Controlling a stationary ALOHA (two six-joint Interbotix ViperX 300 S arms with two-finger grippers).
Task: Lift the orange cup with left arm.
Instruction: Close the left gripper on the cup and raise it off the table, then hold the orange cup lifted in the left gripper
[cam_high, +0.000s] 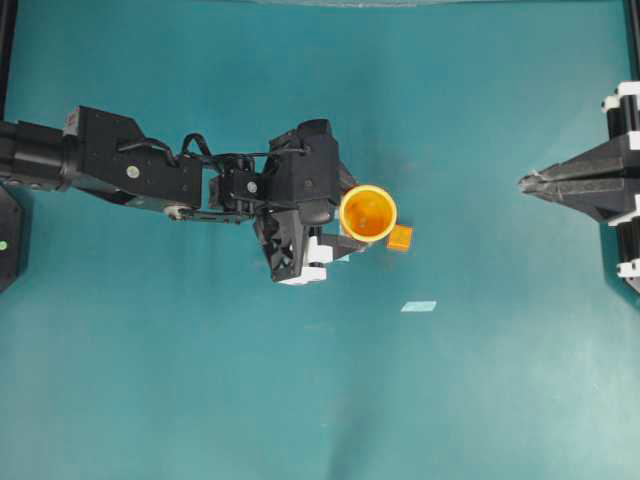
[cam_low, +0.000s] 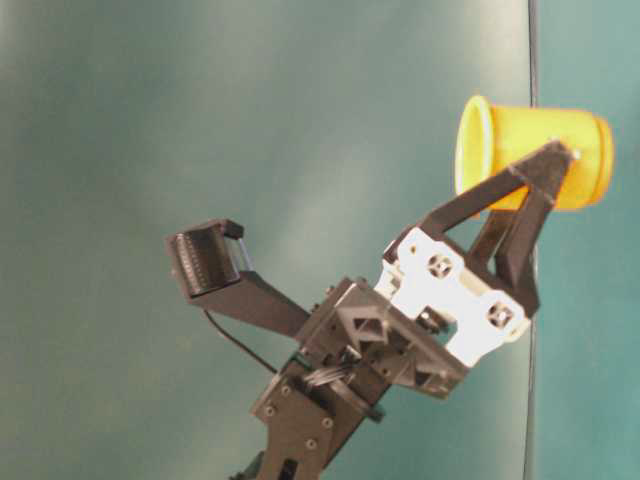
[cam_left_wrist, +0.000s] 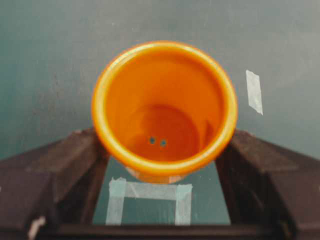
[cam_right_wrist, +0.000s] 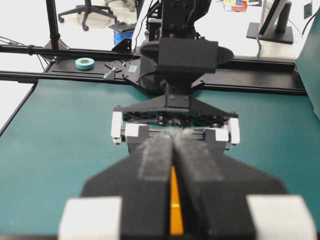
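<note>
Overhead exterior view: the left arm (cam_high: 120, 160) reaches right, its left gripper (cam_high: 352, 222) clamped on the orange cup (cam_high: 368, 213), whose mouth faces up. An orange cube (cam_high: 400, 238) sits just right of the cup; the right gripper (cam_high: 524, 183), fingers together, stays well apart. Open table (cam_high: 300, 400) all round.

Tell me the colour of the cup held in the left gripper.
Orange cup, lighter yellow rim; left wrist view shows it best.
</note>
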